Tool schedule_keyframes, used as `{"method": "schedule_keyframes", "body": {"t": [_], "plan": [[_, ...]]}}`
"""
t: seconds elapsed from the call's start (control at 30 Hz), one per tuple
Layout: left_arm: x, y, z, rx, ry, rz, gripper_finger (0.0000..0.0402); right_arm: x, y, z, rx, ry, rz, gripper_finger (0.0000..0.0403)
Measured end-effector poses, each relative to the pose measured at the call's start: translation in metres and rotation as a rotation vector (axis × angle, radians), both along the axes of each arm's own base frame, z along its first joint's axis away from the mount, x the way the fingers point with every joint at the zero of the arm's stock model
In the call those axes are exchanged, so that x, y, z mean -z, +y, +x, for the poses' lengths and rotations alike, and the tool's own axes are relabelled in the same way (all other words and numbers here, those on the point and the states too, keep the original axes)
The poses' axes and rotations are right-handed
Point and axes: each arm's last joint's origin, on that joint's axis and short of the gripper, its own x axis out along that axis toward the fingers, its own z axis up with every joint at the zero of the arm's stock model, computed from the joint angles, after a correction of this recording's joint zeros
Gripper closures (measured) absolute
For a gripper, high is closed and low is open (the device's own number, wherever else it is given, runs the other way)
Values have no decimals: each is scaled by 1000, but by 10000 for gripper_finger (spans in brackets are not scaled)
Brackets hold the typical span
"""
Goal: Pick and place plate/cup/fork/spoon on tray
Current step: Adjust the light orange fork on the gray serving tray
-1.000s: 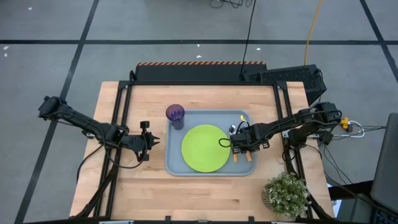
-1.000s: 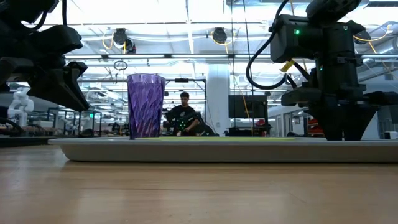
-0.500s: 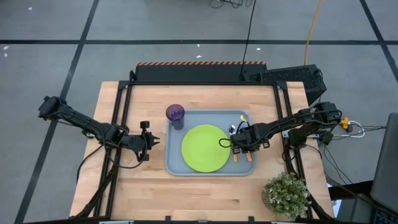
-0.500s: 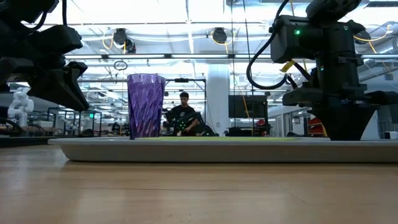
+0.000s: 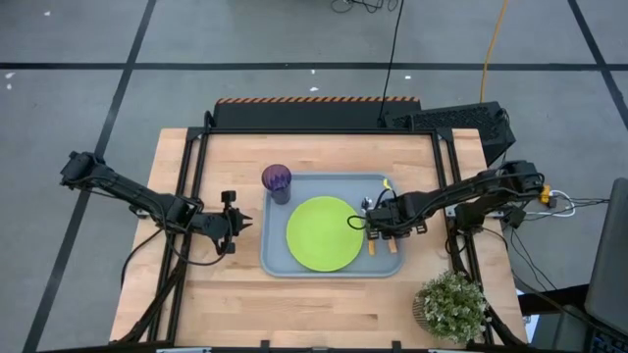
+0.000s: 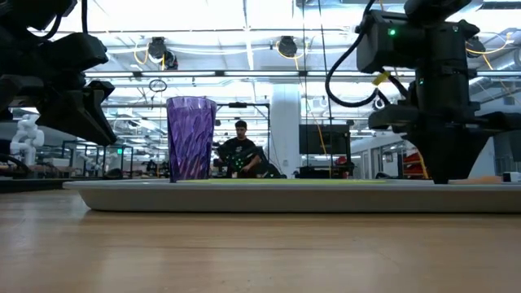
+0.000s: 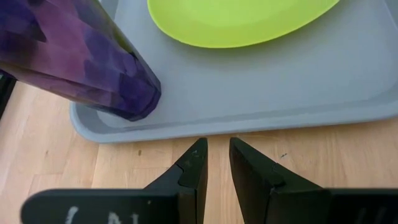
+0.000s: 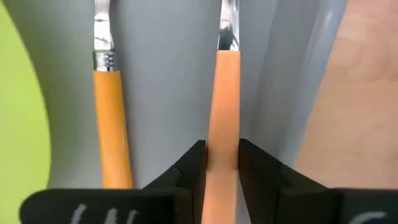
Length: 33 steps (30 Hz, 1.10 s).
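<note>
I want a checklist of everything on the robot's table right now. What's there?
Surface: wooden table, bare around the tray.
Job's things: tray holds the plate and cup; two orange-handled utensils lie side by side on it, heads too cropped to tell fork from spoon.
Clutter: potted plant at a table corner.
Grippers: right gripper closed on one orange handle; left gripper nearly shut, empty, beside the tray.
Cables: black and yellow ones behind the table.
Surroundings: a person seated far off.
</note>
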Motion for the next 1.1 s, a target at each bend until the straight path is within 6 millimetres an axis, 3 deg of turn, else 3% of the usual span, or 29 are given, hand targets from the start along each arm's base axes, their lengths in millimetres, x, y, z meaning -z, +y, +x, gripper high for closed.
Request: {"method": "schedule_keyframes", "body": {"t": [0.47,1.1], "plan": [[0,0,0,0,7,2,330,-12,1,6,64,-43,5,330],[2,0,-2,-8,29,-9,330,-13,3,8,115,-58,16,330]]}}
